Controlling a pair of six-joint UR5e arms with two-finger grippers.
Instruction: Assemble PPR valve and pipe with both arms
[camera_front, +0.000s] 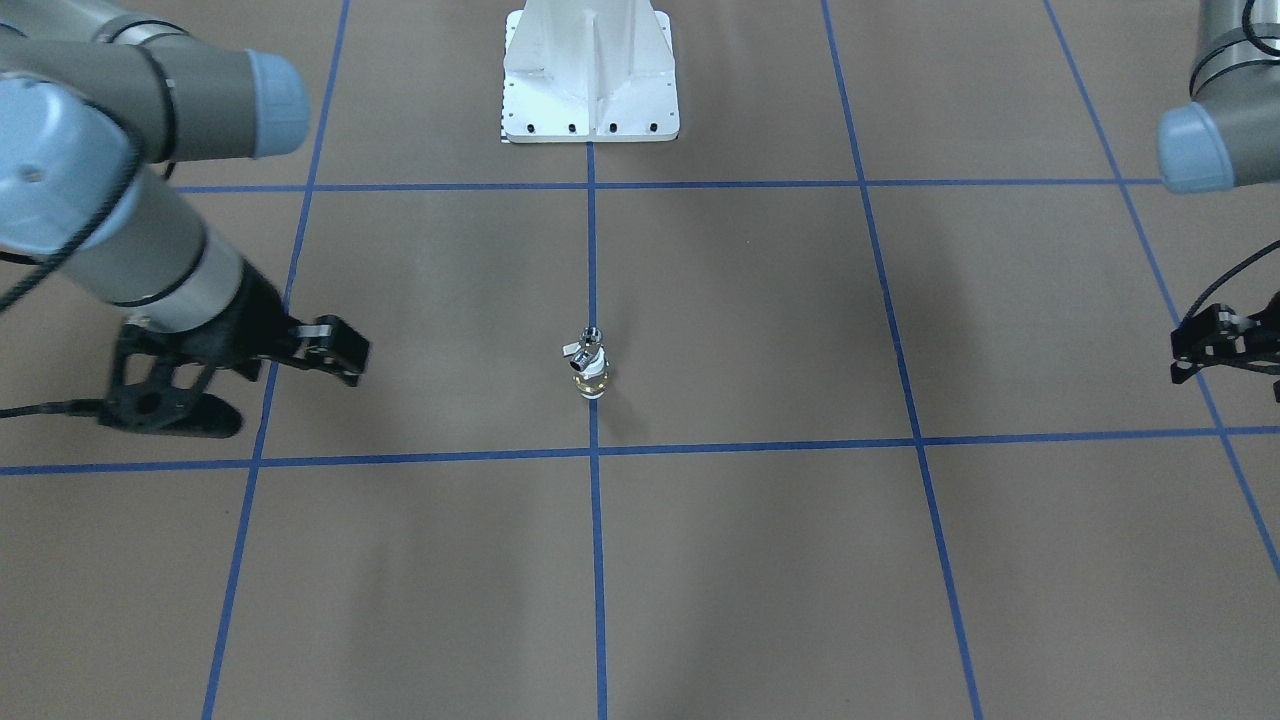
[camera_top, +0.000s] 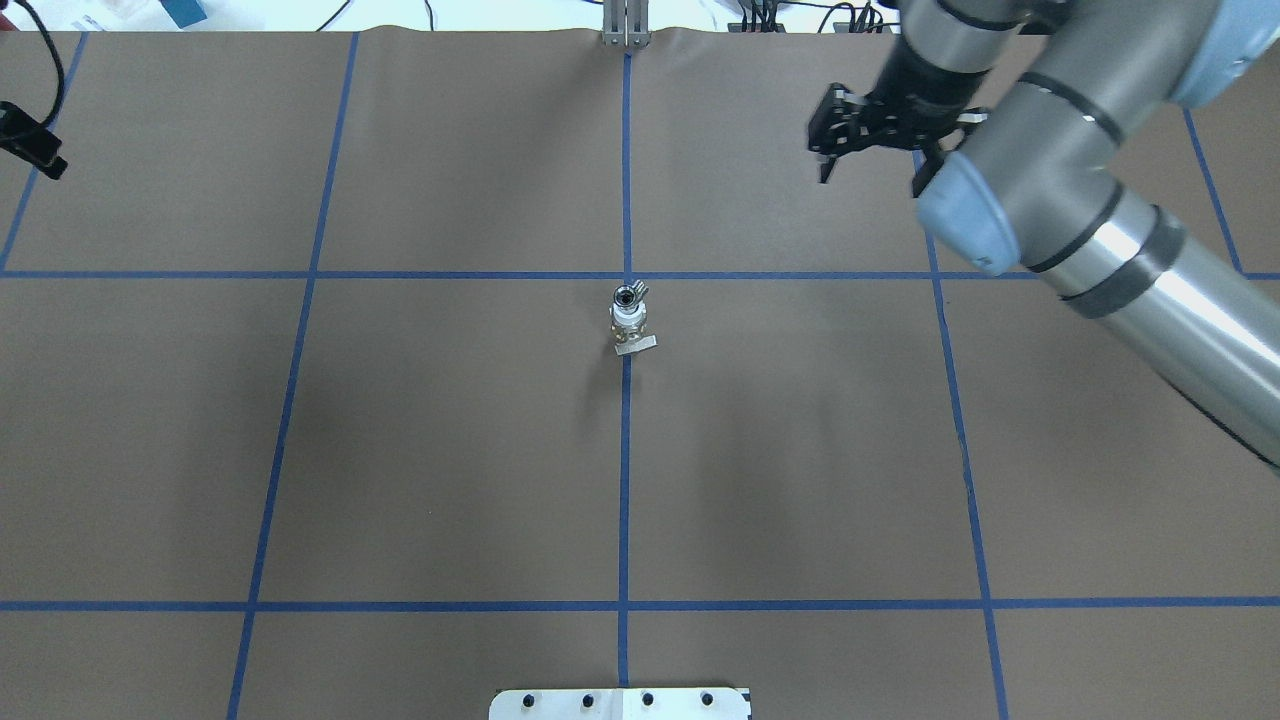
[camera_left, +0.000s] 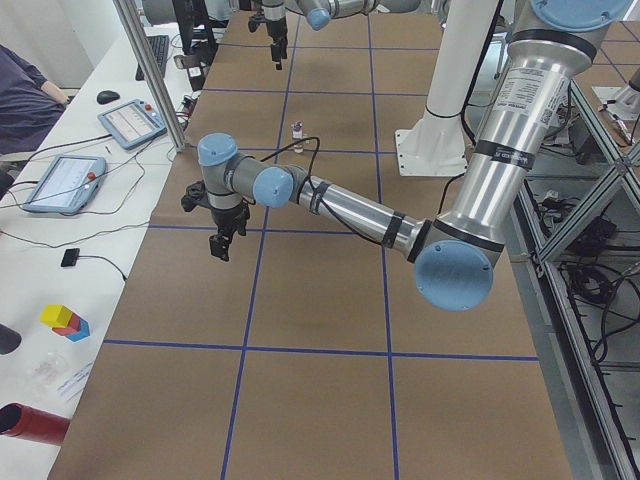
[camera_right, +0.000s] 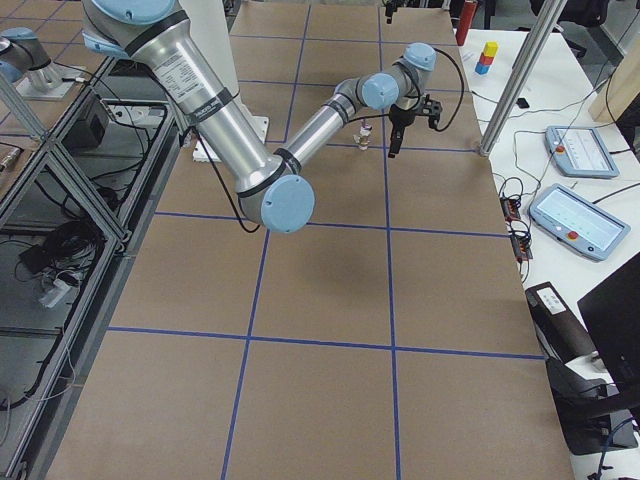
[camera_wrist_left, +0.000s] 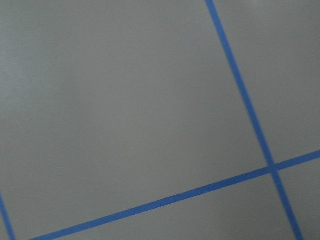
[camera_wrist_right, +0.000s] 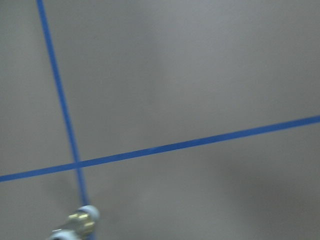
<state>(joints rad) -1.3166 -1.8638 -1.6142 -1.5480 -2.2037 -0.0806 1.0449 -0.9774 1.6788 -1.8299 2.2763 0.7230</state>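
Observation:
The PPR valve (camera_front: 591, 376) stands upright on the centre blue line, brass middle over a white end, its small lever (camera_top: 636, 345) sticking out to the side. On top of it sits the silver pipe (camera_front: 591, 338), dark opening upward (camera_top: 626, 294). Neither gripper touches them. My right gripper (camera_front: 285, 388) hangs well off to the side of the pair with its fingers spread wide and nothing between them; it also shows in the overhead view (camera_top: 862, 140). My left gripper (camera_front: 1240, 360) is far out on the other side, cut by the frame edge, fingers apart and empty. The right wrist view catches the valve (camera_wrist_right: 76, 226) at its lower edge.
The white robot base plate (camera_front: 590, 100) is bolted at the table's robot side. Blue tape lines (camera_front: 592, 250) grid the brown surface. A side bench holds tablets (camera_left: 130, 122), coloured blocks (camera_left: 65, 320) and a red cylinder (camera_left: 30, 425); a person's arm (camera_left: 30, 88) rests there.

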